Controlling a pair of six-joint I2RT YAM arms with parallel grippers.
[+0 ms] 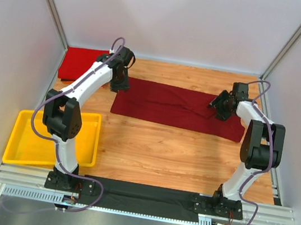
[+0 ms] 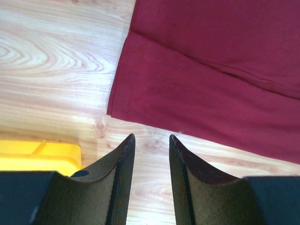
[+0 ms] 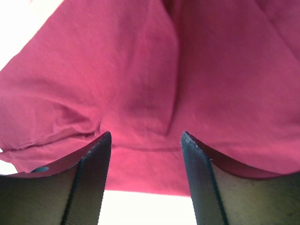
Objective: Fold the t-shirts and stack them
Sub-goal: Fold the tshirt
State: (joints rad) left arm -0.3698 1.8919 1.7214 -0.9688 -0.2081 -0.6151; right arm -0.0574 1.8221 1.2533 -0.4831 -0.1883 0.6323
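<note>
Wood-grain table (image 1: pixel 162 148), soft maroon t-shirt (image 1: pixel 168 106), long strip — left tool (image 2: pixel 152 136), right tool (image 3: pixel 146 133) parted, empty

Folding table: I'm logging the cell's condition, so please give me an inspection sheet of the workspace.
Surface: wooden table, no spills seen.
Job's things: dark maroon cloth t-shirt laid out mid-table; brighter red cloth t-shirt at far-left corner.
Clutter: yellow plastic tray, near left.
Grippers: left gripper and right gripper, jaws open, holding nothing.
Cables: purple cables looped along both arms.
Surroundings: white enclosure walls.
</note>
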